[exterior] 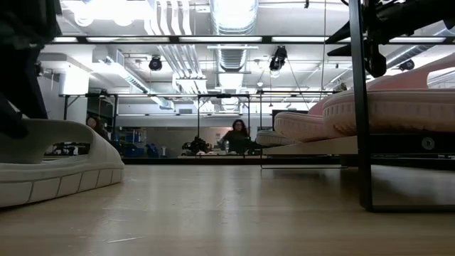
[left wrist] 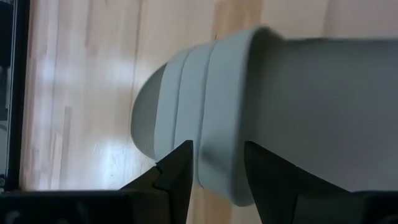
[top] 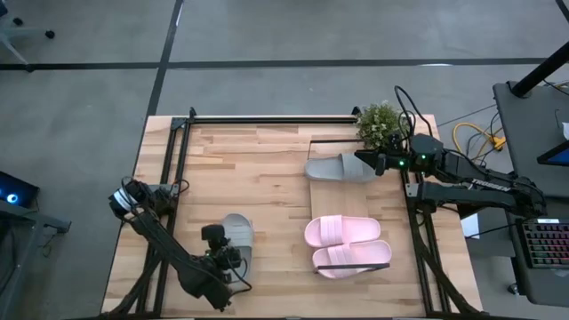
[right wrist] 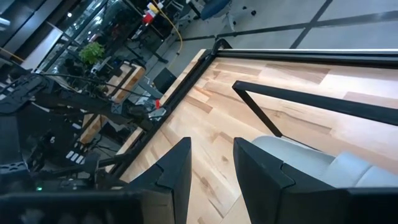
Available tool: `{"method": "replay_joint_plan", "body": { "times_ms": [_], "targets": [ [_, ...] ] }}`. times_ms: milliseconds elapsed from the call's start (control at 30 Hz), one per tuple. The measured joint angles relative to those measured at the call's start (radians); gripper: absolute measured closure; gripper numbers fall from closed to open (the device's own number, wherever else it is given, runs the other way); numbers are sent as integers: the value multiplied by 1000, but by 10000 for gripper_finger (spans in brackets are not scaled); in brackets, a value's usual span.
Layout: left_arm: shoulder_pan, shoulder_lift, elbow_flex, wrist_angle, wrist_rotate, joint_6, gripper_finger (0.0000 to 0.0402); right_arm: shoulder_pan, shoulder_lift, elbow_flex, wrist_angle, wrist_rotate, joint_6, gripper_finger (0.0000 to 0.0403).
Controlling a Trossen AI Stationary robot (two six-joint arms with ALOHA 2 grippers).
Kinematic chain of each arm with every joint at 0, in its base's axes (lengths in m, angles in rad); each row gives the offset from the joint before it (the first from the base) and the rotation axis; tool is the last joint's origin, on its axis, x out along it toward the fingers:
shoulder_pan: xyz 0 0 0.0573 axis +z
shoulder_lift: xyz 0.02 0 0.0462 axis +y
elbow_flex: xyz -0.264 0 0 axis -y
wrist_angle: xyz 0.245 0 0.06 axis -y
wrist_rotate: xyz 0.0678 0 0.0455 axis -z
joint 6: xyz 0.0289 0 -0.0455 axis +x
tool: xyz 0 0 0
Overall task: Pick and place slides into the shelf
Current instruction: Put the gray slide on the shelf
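Grey slide [top: 238,238] half under left tool [top: 216,258]

You've got two slides [top: 347,246] side by side on the shelf [top: 354,200] at table right, a third slide [top: 340,168] on its far end, plant [top: 379,124] just behind. Fourth slide [top: 236,242] lies on the tabletop [top: 258,169], left of the shelf, well apart.

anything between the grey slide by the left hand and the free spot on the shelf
Nothing visible. Bare tabletop lies between the grey slide at the left hand and the shelf, whose open stretch sits between the other grey slide and the pink pair.
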State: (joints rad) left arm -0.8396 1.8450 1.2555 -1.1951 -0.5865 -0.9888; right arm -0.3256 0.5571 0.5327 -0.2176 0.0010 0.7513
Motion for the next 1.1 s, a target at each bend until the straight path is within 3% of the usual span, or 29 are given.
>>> {"method": "replay_joint_plan", "body": {
  "times_ms": [233,633,733,900,1100],
  "targets": [
    [6,-1,-94,78,-22,0,274,0,0,0,1,0,4,291],
    [46,0,-102,83,-71,0,275,0,1,0,28,0,8,291],
    [51,0,-104,82,-75,0,298,0,1,0,28,0,21,291],
    [51,0,-111,93,-79,-1,386,0,1,0,28,-4,76,291],
    [53,-1,-104,90,-78,1,398,0,1,0,28,-37,140,291]
  ]
}}
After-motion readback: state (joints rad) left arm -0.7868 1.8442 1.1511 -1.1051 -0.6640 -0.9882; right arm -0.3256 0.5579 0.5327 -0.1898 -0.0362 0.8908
